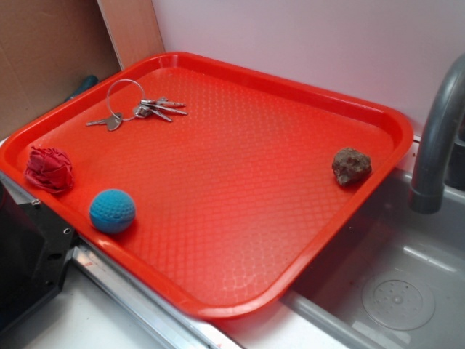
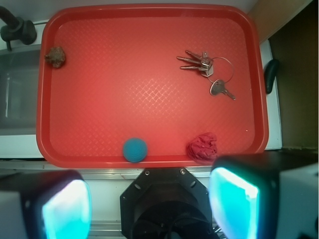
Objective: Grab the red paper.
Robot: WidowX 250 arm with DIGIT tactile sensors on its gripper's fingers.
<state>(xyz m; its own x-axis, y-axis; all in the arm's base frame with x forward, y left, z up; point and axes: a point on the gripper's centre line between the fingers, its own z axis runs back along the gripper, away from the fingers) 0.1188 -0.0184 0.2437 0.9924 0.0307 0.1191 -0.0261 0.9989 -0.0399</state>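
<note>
Red plastic fills both views: a big tray [image 2: 149, 84] carrying four small things. From the wrist camera, the hand [image 2: 149, 204] shows at the bottom of the frame, its two fingers [image 2: 234, 201] glowing teal and set wide apart, nothing between them. It hangs high, just off the tray's near rim. The paper [image 2: 202, 147], a dark-red crumpled wad, lies on the tray right ahead of the right-hand finger, tight against that near rim. A blue ball [image 2: 135, 150] sits beside it, ahead of the gap between the fingers, also at the rim. Further out, beyond the paper, a key ring with keys [image 2: 207, 67] lies flat. A brown rock [image 2: 55, 57] sits in the far corner on the other side, well apart from everything.

Over to the exterior view: no hand in sight here. It does give the paper [image 1: 49, 169] with its wrinkles plain, the ball [image 1: 112, 211] near it, and a grey faucet [image 1: 439, 138] over a sink [image 1: 392, 283] beside the tray, close to the rock [image 1: 352, 166].
</note>
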